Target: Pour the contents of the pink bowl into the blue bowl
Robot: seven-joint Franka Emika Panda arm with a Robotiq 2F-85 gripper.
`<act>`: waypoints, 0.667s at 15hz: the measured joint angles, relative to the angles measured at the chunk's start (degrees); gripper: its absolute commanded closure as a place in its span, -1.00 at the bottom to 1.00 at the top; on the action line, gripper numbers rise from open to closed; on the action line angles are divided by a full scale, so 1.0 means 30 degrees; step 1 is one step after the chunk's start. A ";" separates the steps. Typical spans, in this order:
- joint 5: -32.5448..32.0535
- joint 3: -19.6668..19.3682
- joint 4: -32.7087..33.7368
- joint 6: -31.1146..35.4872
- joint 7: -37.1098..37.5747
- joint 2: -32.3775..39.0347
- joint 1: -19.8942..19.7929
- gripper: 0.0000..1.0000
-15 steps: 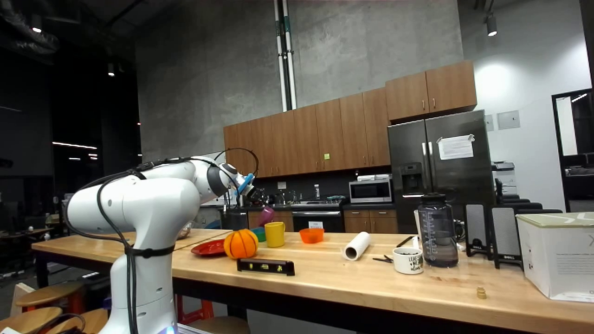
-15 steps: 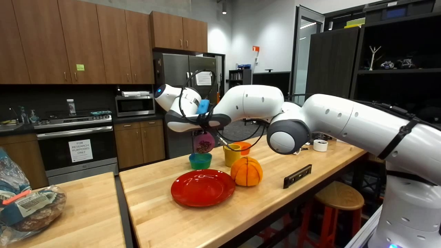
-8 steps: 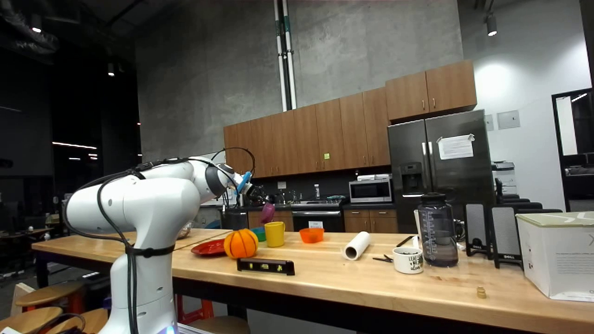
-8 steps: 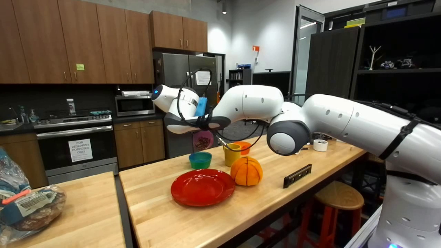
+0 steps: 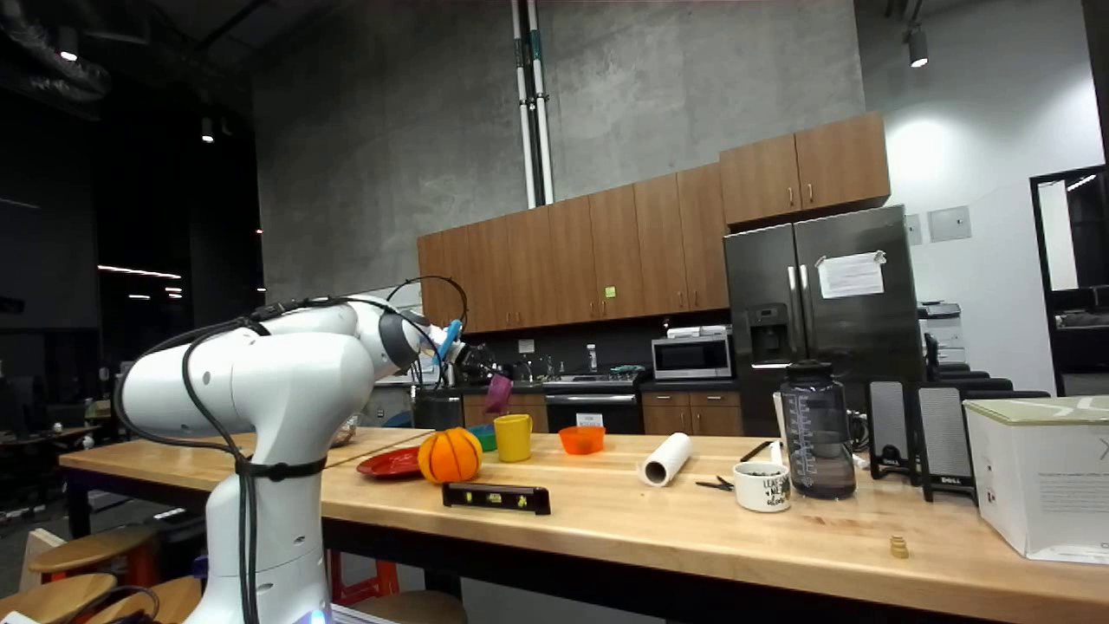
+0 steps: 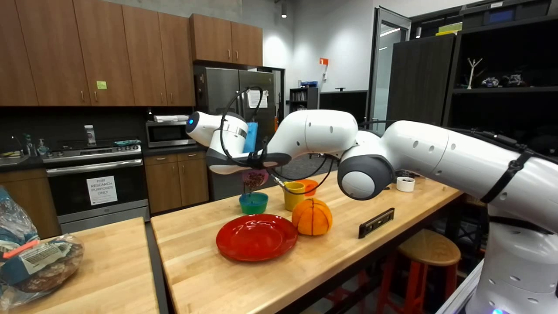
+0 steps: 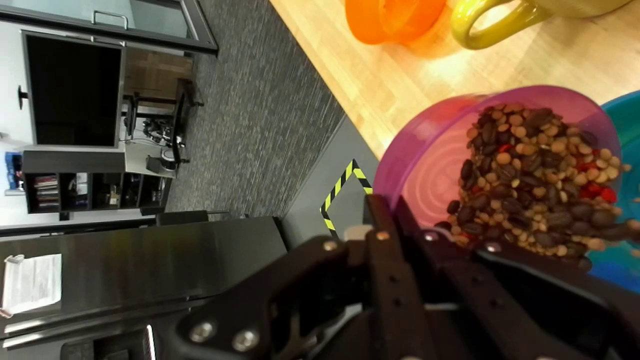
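Observation:
My gripper (image 7: 388, 200) is shut on the rim of the pink bowl (image 7: 430, 145), which is steeply tilted. Beans, lentils and red bits (image 7: 530, 185) lie in its lower side and spill over the lip. The blue-green bowl (image 7: 625, 117) shows partly behind and below that lip. In an exterior view the pink bowl (image 6: 263, 178) is above the blue-green bowl (image 6: 253, 205), with bits falling between them; the arm hides the fingers there. In an exterior view the gripper (image 5: 487, 371) holds the pink bowl (image 5: 497, 395) over the blue-green bowl (image 5: 485, 438), partly hidden by the mug.
A yellow mug (image 6: 294, 197) and an orange bowl (image 6: 308, 186) stand close beside the blue-green bowl. A red plate (image 6: 256, 237), an orange pumpkin-like ball (image 6: 312, 217) and a black level (image 6: 376, 223) lie nearer. A paper roll (image 5: 665, 460) lies further along the table.
The wrist has rotated and the pink bowl has tilted further. Its contents now fall in a visible stream towards the blue-green bowl. The other objects have not moved.

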 measured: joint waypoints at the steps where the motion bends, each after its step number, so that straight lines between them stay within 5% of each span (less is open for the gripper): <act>1: -0.0132 0.0000 0.0000 -0.0004 0.0045 0.0029 0.0031 0.98; 10: -0.1094 0.0000 -0.0011 -0.0049 0.0330 0.0303 0.0178 0.98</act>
